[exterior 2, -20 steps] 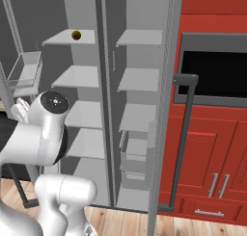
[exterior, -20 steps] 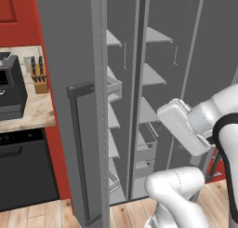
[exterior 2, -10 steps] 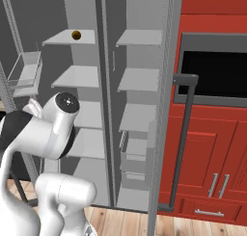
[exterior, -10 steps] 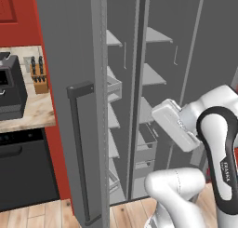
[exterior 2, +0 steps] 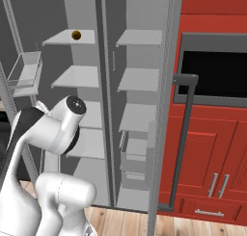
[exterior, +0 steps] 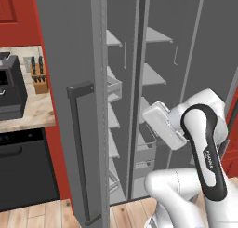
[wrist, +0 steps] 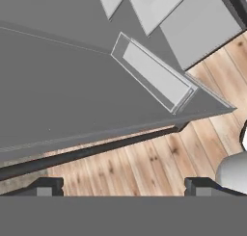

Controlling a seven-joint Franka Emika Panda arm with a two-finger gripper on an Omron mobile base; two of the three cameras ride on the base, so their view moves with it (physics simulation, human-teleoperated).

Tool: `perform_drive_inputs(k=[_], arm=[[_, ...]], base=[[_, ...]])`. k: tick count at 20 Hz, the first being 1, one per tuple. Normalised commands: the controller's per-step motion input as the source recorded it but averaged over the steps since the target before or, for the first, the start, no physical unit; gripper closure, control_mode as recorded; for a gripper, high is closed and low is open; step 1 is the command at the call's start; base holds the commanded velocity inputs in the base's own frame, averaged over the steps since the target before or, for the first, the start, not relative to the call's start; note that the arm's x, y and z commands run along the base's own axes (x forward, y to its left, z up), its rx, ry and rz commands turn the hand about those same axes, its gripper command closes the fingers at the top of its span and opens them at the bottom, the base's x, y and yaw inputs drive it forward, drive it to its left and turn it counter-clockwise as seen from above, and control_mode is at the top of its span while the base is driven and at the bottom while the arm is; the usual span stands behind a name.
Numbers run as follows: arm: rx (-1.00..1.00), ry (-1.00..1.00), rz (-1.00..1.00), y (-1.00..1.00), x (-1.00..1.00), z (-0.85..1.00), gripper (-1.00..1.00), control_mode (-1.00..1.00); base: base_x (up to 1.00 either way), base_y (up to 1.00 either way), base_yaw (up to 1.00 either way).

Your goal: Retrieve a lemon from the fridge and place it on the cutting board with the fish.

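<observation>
Swinging round from a second ago, the white arm's elbow has folded forward in front of the tall grey double-door fridge (exterior 2: 140, 85), and its dark-banded link now stands upright at the lower right of the left base view; the fridge and its doors have not shifted. The two-finger gripper (wrist: 123, 186) is released, its dark tips set wide apart with nothing between them, and it looks down past a clear door bin (wrist: 154, 76) toward the wooden floor (wrist: 144, 158).

The small round ochre lemon (exterior 2: 76, 35) sits alone on the top pale grey shelf (exterior 2: 65, 39) of the left compartment, near that shelf's front edge, smooth, dull and dark yellow.

My worry is the reach: the hand is low and aimed at the floor, while the fruit is high. Raising the arm could knock the elbow against the open door or a shelf's front edge. A round fruit so close to the edge may also roll off if the fingers nudge it before closing.
</observation>
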Motion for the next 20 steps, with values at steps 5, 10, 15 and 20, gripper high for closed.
perform_drive_inputs(k=[5,10,15,20], arm=[[0.0,0.0,0.05,0.29,0.5,-0.36,-1.0,-1.0],[0.0,0.0,0.06,0.36,0.52,-0.38,-1.0,-1.0],[0.0,0.0,0.05,0.29,0.42,-0.42,-1.0,-1.0],[0.01,0.0,0.06,0.37,0.32,-0.36,-1.0,-1.0]], base=[[0.0,0.0,0.0],[0.0,0.0,0.0],[0.0,0.0,0.0],[0.0,0.0,0.0]])
